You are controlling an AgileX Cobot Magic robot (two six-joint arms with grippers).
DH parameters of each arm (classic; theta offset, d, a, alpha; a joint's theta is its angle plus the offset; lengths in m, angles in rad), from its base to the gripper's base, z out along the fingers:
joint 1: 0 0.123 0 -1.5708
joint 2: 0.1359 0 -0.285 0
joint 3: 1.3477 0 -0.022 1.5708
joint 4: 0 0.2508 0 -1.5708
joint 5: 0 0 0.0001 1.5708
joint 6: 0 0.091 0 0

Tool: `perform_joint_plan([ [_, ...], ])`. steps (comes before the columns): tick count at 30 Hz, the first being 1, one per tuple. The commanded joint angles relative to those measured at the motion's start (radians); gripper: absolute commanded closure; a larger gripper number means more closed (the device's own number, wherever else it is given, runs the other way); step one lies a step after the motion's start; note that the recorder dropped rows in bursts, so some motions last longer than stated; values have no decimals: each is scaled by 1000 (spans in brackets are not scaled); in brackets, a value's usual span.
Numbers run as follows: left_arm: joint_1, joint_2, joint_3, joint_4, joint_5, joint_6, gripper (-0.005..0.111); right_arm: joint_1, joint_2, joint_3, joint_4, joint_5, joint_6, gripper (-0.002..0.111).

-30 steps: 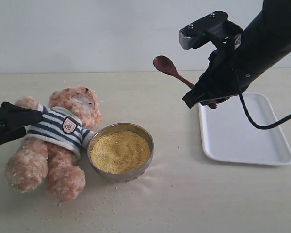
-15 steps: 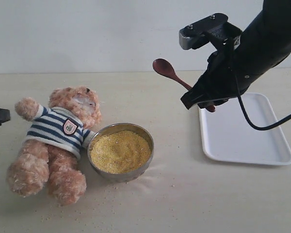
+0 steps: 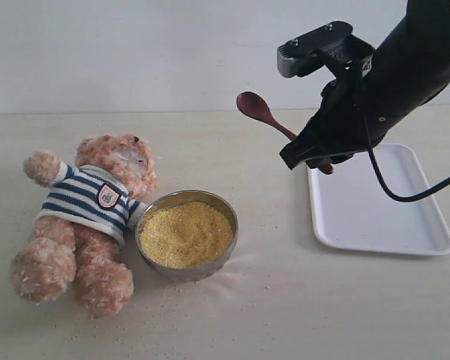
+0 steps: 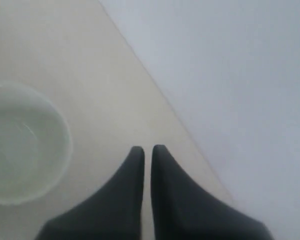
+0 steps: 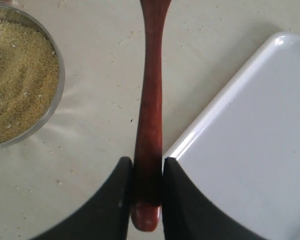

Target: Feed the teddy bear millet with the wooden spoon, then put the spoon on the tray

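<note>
The teddy bear [image 3: 90, 210] lies on its back at the left, in its striped shirt. Beside it stands the metal bowl [image 3: 186, 234] heaped with millet [image 3: 186, 232] [image 5: 17, 80]. My right gripper [image 3: 315, 157] [image 5: 147, 162] hangs above the tray's near-left corner, shut on the handle of the wooden spoon [image 3: 266, 114] [image 5: 150, 115], whose small bowl points up and left. The white tray [image 3: 379, 199] [image 5: 250, 150] lies at the right. My left gripper [image 4: 147, 149] is out of the exterior view; its fingers are nearly together, holding nothing.
Loose millet grains are scattered on the beige tabletop [image 3: 285, 300] around the bowl. In the left wrist view a blurred pale round container [image 4: 20, 145] sits near the table's far edge, with a white wall behind.
The left gripper has let go of the bear's arm and withdrawn out of the exterior view to the left. The bear's arm now lies free. The right arm with the spoon barely moved.
</note>
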Motion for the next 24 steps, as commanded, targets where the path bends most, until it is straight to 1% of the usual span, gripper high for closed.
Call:
perform_joint_plan([
  [1, 3, -98, -9, -50, -182, -57, 102, -8, -9, 1, 1, -2, -8, 108],
  [5, 3, -178, -80, -50, -184, -145, 102, -8, -9, 1, 3, 6, -8, 108],
  [7, 3, -221, -161, -50, -188, -130, 102, -8, -9, 1, 4, 15, -8, 108],
  [8, 3, -234, -204, -50, -183, -96, 102, -8, -9, 1, 10, 15, -8, 108],
  [9, 3, -242, -278, -39, -167, -30, 102, -8, -9, 1, 14, 15, -8, 108],
  [11, -10, -245, -394, 14, -93, 144, 102, -8, -9, 1, 18, 15, -8, 108],
  [13, -62, -239, -501, -1, 51, 344, 102, -8, -9, 1, 23, 17, -8, 108],
  [15, -131, -237, -567, -50, 196, 487, 102, -8, -9, 1, 23, 15, -8, 108],
  [16, -164, -241, -592, -50, 266, 534, 102, -8, -9, 1, 23, 12, -8, 108],
  [17, -189, -248, -607, -50, 309, 545, 102, -8, -9, 1, 23, 10, -8, 108],
  [19, -237, -280, -619, -50, 343, 545, 102, -8, -9, 1, 23, 13, -8, 108],
  [21, -272, -334, -602, -36, 360, 545, 102, -8, -9, 1, 23, 13, -8, 108],
  [24, -346, -418, -546, 83, 310, 533, 102, -8, -9, 1, 23, 9, -8, 108],
])
